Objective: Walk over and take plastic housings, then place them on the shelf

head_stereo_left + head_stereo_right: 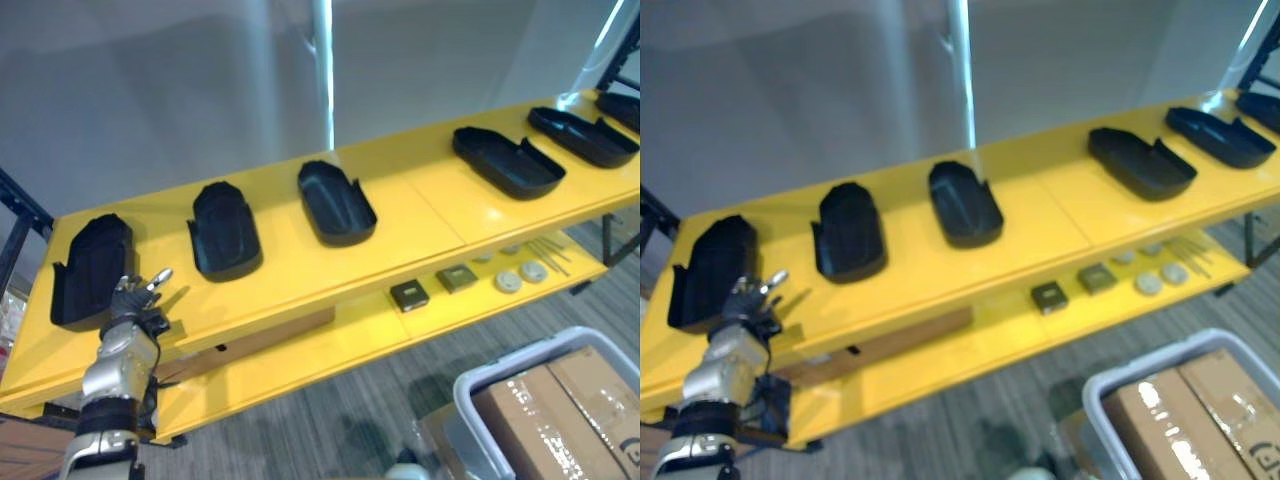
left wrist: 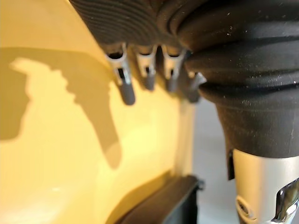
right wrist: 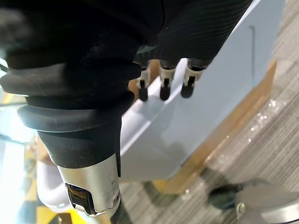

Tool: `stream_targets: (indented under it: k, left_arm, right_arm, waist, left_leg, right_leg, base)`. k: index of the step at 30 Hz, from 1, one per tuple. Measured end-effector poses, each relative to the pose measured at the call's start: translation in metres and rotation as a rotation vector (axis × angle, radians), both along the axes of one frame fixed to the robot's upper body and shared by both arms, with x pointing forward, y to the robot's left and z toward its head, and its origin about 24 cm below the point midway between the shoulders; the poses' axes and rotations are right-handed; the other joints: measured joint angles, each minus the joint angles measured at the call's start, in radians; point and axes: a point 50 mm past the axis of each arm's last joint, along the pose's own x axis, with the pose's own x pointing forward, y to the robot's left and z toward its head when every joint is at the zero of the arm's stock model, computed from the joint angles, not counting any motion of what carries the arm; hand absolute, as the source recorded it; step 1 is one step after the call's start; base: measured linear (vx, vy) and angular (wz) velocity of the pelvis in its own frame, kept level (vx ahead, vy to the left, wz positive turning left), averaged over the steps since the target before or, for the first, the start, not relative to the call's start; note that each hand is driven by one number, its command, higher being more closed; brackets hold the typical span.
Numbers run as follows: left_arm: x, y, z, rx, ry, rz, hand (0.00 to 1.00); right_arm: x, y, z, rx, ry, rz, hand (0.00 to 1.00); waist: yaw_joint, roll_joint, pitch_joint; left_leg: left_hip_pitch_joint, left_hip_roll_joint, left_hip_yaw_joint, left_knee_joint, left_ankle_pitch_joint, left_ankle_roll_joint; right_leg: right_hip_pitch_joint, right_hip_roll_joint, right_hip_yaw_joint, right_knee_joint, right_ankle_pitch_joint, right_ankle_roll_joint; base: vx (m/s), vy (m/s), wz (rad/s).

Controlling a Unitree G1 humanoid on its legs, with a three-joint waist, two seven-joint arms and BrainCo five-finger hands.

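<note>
While the left hand (image 1: 133,300) hovers with loose, empty fingers at 4 o'clock of the leftmost housing (image 1: 88,270) on the shelf (image 1: 420,215), placing seems done; next it must fetch another.

Two small dark square blocks (image 1: 409,293) sat side by side near the middle. At their 3 o'clock lay pale round discs (image 1: 508,282), with thin rods (image 1: 550,252) at the discs' 1 o'clock. A brown board (image 1: 250,340) lay at the blocks' 9 o'clock. At 5 o'clock in the head views stood a grey bin (image 1: 465,385) holding cardboard boxes (image 1: 560,420) (glossy tape on top) on grey carpet (image 1: 330,420). A pale pole (image 1: 323,70) rose at 12 o'clock before a grey wall (image 1: 150,90).
</note>
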Motion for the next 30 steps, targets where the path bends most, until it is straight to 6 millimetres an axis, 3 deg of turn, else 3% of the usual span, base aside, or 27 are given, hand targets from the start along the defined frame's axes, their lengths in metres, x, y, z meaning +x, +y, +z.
stream_targets:
  k: [19, 24, 26, 30]
  left_arm:
    - [0.001, 0.001, 0.004, 0.015, -0.032, 0.021, 0.00]
    - [0.010, -0.009, 0.036, 0.059, -0.206, -0.057, 0.00]
    - [0.011, -0.018, 0.064, 0.104, -0.355, -0.090, 0.00]
    - [-0.013, -0.045, 0.093, 0.078, -0.655, -0.069, 0.00]
  right_arm:
    - [0.000, 0.000, -0.001, 0.004, 0.007, -0.001, 0.00]
    - [-0.001, 0.000, -0.001, 0.004, 0.006, -0.002, 0.00]
    - [0.000, 0.001, 0.000, 0.003, 0.002, -0.003, 0.00]
    - [-0.002, 0.000, 0.000, 0.000, -0.005, -0.023, 0.00]
  waist:
    - [-0.005, -0.004, 0.003]
    - [0.000, -0.003, 0.003]
    - [0.003, -0.001, 0.004]
    - [0.004, 0.006, 0.002]
  left_leg:
    - [0.000, 0.000, 0.000, -0.001, 0.000, 0.000]
    - [0.000, 0.000, 0.000, -0.001, 0.000, 0.000]
    - [-0.001, -0.001, -0.002, -0.001, 0.000, 0.000]
    - [-0.001, -0.004, -0.004, -0.019, 0.001, -0.001]
  right_leg:
    - [0.000, 0.000, 0.000, 0.000, 0.000, 0.000]
    - [0.000, -0.001, -0.001, 0.000, 0.000, 0.000]
    - [0.000, -0.001, -0.001, 0.000, 0.000, 0.000]
    - [0.001, -0.002, -0.004, 0.000, -0.004, -0.002]
  base:
    - [0.00, 0.000, 0.00]
    - [0.00, 0.000, 0.00]
    - [0.00, 0.000, 0.00]
    - [0.00, 0.000, 0.02]
